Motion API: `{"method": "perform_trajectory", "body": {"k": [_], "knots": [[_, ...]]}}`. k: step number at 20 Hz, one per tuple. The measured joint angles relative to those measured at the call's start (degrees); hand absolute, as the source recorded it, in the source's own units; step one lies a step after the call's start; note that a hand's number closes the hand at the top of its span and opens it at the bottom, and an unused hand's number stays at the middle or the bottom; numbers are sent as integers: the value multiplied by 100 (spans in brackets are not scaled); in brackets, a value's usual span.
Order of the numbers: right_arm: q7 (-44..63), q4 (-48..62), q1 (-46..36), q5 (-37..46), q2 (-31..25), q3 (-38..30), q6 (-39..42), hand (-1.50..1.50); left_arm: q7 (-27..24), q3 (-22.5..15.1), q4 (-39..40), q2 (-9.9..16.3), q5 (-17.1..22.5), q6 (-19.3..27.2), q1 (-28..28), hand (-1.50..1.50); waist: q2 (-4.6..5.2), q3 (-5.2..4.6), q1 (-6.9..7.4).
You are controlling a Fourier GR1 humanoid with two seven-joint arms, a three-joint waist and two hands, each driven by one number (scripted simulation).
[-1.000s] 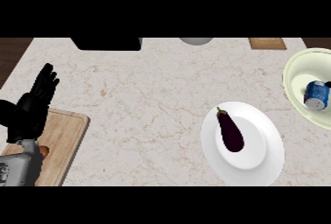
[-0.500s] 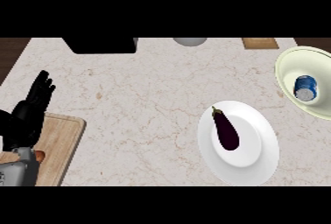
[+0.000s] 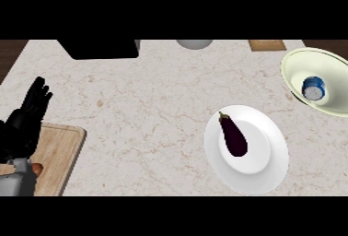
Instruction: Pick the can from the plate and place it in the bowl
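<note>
A marbled bench (image 3: 149, 101) carries a white plate (image 3: 268, 159) holding an eggplant (image 3: 234, 137). The pale bowl (image 3: 326, 69) at right contains the blue can (image 3: 313, 88). The left hand (image 3: 24, 122) rests at left, fingers released and straight, over a wooden board (image 3: 58, 159)

I count one can (image 3: 313, 89), sitting in the one pale bowl (image 3: 299, 60) at the far right. There is one white plate (image 3: 268, 152) with one aubergine (image 3: 234, 137) on it, one wooden cutting board (image 3: 60, 156) at the near left, and one hand (image 3: 24, 122) in sight.
</note>
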Motion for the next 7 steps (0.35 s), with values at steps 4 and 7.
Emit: {"method": "perform_trajectory", "body": {"k": [4,7], "knots": [[129,-1127,795,-620,411,-209,735,-150,-54,2,39,-11,1,-34,10,0,9,-3,4],[261,-1977,1334,-1066,675,-339,1158,-150,-23,-33,43,-44,-31,-26,-42,0,26,0,46]]}}
